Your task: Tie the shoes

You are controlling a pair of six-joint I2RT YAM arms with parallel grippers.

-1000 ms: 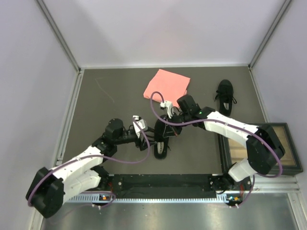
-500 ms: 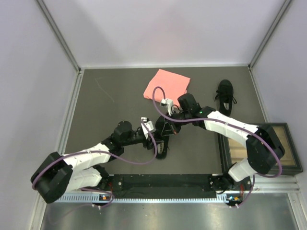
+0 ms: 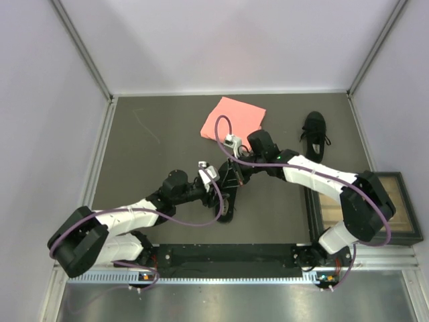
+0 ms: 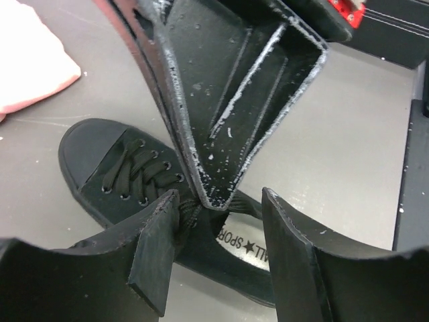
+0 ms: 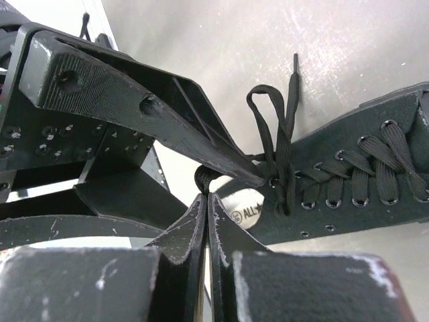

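A small black shoe [image 3: 226, 201] sits mid-table, toe pointing away from the arm bases and its pale insole showing. Its thin black lace [image 5: 279, 147] stands in a loose loop above the eyelets. The lace looks limp and probably slick, and the shoe looks light enough to drag under a hard pull, so a grip low on the loop seems best.

The right gripper [image 5: 205, 201] is clenched on a fold of lace. The left gripper [image 4: 221, 225] is spread apart, straddling the right fingertip.

A second shoe [image 3: 314, 134] lies well apart to the right, and a pink cloth [image 3: 233, 119] lies beyond on the table [image 3: 147, 147].
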